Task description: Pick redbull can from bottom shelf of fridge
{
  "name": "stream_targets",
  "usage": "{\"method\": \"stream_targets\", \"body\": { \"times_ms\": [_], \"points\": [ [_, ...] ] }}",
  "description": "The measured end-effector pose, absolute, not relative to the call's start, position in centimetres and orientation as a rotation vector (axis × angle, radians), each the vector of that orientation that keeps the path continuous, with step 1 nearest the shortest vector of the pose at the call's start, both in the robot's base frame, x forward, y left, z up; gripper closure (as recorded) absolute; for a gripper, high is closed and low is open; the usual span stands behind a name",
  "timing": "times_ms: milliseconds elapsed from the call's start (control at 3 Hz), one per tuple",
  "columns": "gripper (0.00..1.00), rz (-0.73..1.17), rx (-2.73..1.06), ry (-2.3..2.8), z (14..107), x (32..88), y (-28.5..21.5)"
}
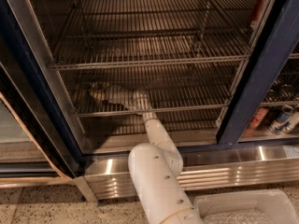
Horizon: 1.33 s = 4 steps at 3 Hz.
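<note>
One gripper [99, 94] at 9 o'clock over bottom shelf [187, 108], jaws' state untellable; redbull can [283, 117] at 3 o'clock past fridge [254, 85] post, well apart; next move likely draws arm back out of fridge.

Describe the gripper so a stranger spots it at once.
Look into the fridge, under the middle shelf. The white arm crosses the front rail of the lower shelf and bends left. The gripper is its pale tip, unlike the chrome rods around it.
</note>
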<state>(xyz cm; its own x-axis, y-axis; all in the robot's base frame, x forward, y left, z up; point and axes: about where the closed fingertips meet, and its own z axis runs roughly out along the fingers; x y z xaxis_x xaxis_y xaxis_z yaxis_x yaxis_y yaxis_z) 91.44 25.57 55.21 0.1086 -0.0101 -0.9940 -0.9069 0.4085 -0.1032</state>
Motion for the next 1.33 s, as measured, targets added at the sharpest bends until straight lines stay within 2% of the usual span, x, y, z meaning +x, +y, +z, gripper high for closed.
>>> {"method": "stream_targets", "body": {
  "times_ms": [1333],
  "points": [
    [1.0, 0.756, -0.93, 1.238, 58.1, 87.9, 23.2]
  ]
}}
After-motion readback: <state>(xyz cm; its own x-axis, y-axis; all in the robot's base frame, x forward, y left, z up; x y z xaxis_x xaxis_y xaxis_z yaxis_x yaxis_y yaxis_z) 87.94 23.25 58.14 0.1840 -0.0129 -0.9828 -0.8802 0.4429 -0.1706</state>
